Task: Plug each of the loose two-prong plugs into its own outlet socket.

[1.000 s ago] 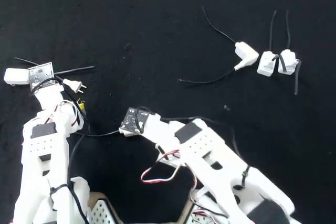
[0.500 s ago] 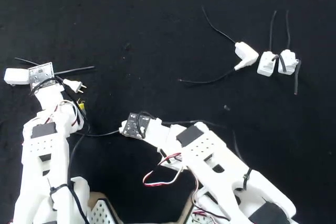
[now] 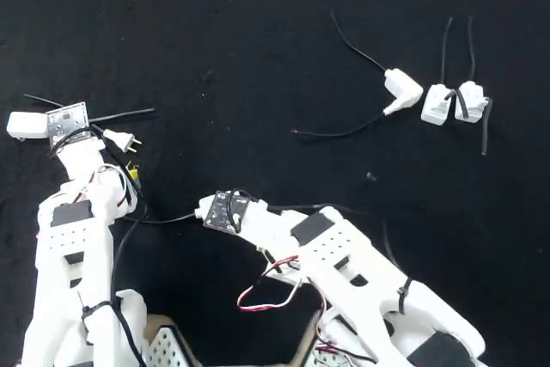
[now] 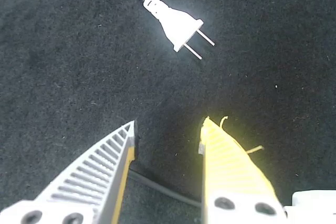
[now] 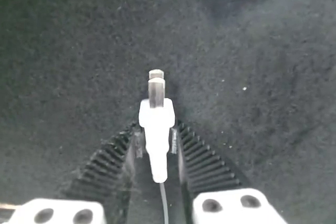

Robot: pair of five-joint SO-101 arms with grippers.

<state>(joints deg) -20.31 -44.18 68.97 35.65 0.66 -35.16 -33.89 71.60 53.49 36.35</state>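
A loose white two-prong plug (image 3: 123,138) (image 4: 176,22) lies on the black table at the left, prongs pointing right in the high view. My left gripper (image 4: 168,129) (image 3: 130,168) is open just short of it, nothing between its fingers. My right gripper (image 5: 156,130) is shut on a second white plug (image 5: 156,124) (image 3: 201,209), prongs pointing forward past the fingertips, low over the table's middle front. Three white outlet sockets (image 3: 402,90) (image 3: 436,103) (image 3: 471,100) lie at the far right, each with a black cord.
A thin black cable (image 3: 159,219) trails from the held plug back under the right arm. Another black cable (image 4: 157,187) lies beneath the left gripper's fingers. A loose black cord (image 3: 339,132) runs left of the sockets.
The right arm has drawn back toward the table's near edge and slightly right, carrying the plug. The left arm and the loose plug have stayed put.
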